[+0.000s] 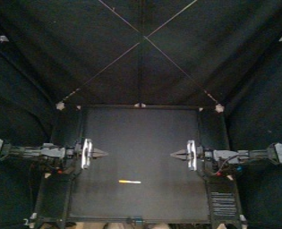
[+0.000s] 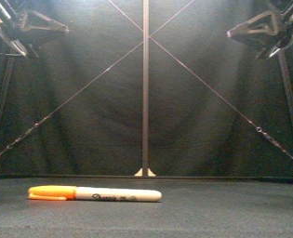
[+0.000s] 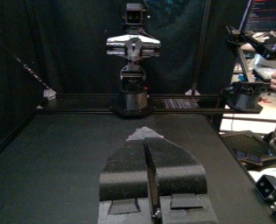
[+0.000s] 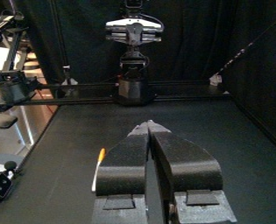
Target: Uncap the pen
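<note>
A marker pen [image 1: 129, 182] with a white barrel and an orange cap lies flat on the black table near the front edge, a little left of the middle. In the front view the pen [image 2: 97, 194] has its cap pointing left. Only a sliver of the pen [image 4: 102, 157] shows in the right wrist view, beside the jaws. My left gripper [image 1: 104, 154] hovers at the table's left and my right gripper [image 1: 175, 154] at its right. They face each other, both shut and holding nothing, behind and above the pen. The left wrist view does not show the pen.
The black table [image 1: 143, 134] holds nothing else. Both grippers hang high in the front view, the left [image 2: 24, 28] and the right [image 2: 254, 28], well above the pen.
</note>
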`<action>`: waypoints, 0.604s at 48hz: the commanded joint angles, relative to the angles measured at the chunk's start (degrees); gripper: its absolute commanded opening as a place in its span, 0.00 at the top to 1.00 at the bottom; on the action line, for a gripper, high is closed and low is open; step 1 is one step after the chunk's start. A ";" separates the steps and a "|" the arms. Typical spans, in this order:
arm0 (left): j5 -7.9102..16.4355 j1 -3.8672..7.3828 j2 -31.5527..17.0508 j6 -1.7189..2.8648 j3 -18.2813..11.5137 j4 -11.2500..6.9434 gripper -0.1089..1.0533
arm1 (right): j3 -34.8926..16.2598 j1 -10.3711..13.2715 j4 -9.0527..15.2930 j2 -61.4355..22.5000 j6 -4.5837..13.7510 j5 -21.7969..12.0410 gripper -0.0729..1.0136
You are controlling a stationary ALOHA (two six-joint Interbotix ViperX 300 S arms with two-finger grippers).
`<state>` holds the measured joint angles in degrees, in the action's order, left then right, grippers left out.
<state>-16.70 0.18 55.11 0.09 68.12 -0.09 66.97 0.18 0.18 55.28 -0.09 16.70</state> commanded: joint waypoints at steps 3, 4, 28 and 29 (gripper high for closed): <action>-0.88 -0.62 -0.88 0.09 -1.05 -1.14 0.97 | -2.37 -1.32 -2.46 -3.69 2.11 0.70 0.96; -0.88 -0.70 -0.97 0.09 -1.05 -1.23 0.96 | -2.72 -1.67 -2.99 -4.57 2.46 0.70 0.95; -0.97 -6.68 -13.45 0.09 -1.49 -4.22 0.90 | -16.61 -10.81 -12.92 -37.79 3.43 0.70 0.91; -0.88 -6.68 -13.80 0.09 -1.49 -4.57 0.89 | -16.96 -10.81 -13.45 -39.02 3.43 0.70 0.90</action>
<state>-17.05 -6.42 42.63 0.18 68.12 -3.69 52.65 -10.37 -11.43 19.78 3.43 16.96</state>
